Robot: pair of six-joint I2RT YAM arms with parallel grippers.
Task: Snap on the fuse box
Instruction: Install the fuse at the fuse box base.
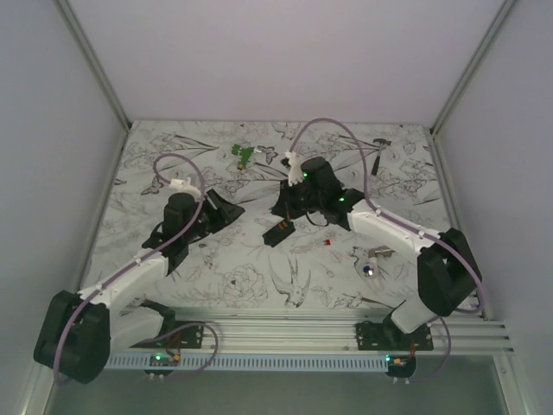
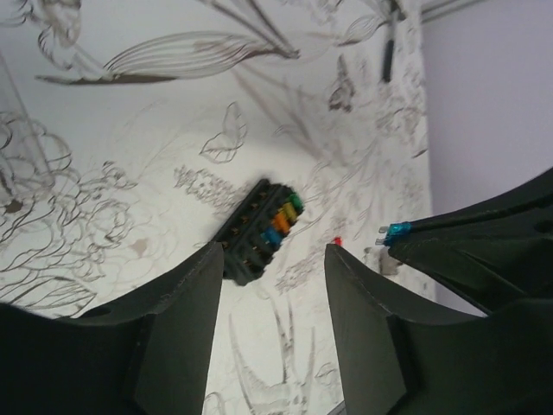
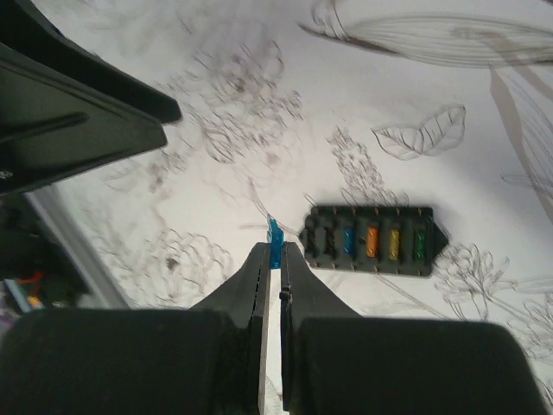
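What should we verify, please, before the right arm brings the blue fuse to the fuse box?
1. Grip: the right gripper pinches the blue fuse at its fingertips. Ok.
2. Free slot: the fuse box shows empty slots at the end nearest the fuse. Ok.
3. Alignment: the fuse sits off the box's end, not over a slot. Not ok.
4. Blades facing the slot: hidden between the fingers. Cannot tell.
5. Box steadied: the left gripper is open and not touching it. Not ok.
6. Clutter: the loose red piece lies apart from the box. Ok.
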